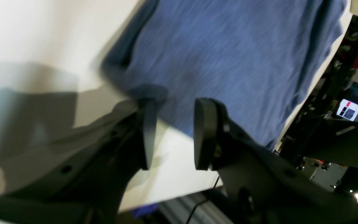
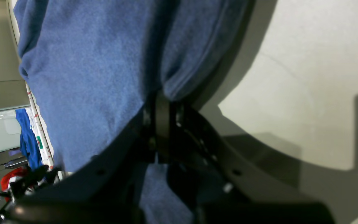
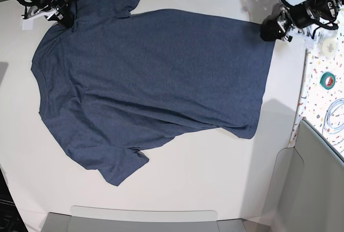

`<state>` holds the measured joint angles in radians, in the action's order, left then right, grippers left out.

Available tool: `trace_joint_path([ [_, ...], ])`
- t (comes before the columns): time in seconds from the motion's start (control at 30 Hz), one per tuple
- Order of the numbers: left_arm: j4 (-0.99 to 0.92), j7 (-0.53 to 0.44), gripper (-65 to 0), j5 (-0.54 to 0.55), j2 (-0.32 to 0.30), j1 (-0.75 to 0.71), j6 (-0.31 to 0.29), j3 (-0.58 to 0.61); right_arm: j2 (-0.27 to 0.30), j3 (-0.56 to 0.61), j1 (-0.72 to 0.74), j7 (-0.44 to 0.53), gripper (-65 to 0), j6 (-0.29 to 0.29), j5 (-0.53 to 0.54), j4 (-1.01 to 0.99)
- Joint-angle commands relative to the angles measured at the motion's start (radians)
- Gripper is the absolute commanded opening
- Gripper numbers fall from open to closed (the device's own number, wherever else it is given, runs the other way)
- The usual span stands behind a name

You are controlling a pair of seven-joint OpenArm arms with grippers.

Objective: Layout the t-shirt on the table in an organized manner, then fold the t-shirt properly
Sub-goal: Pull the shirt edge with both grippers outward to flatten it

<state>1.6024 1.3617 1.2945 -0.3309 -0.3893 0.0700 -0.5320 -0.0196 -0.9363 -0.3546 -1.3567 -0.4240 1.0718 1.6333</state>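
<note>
The t-shirt (image 3: pixel 150 76) is being pinched by the clenched right gripper (image 2: pixel 162 102); the left gripper (image 1: pixel 174 133) is being held released beside it.

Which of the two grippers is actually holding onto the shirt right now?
The right gripper, at the base view's upper left by the sleeve: its fingers are pinched shut on a fold of the t-shirt. The left gripper stands open, nothing between its fingers.
</note>
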Motion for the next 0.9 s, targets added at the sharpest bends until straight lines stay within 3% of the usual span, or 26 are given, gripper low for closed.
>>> trace_joint_path([
  [0.0,-0.024,0.017,-44.3,0.029,-0.017,-0.003,0.014,-0.009,0.008,-0.007,-0.019,-0.031,-65.0,0.004,-0.095,-0.002],
  [0.3,-0.118,0.017,-44.4,0.037,-0.056,-0.009,0.007,-0.023,0.028,-0.007,-0.03,-0.031,-65.0,0.004,-0.091,0.0],
  [0.57,-0.02,0.018,-44.4,0.033,-0.061,-0.053,0.004,-0.165,0.03,-0.007,-0.036,-0.031,-65.0,0.004,-0.089,0.0],
  [0.87,-0.018,0.0,-44.4,0.03,-0.061,-0.053,0.004,-0.11,0.028,-0.007,-0.036,-0.031,-65.0,0.003,-0.089,0.0],
])
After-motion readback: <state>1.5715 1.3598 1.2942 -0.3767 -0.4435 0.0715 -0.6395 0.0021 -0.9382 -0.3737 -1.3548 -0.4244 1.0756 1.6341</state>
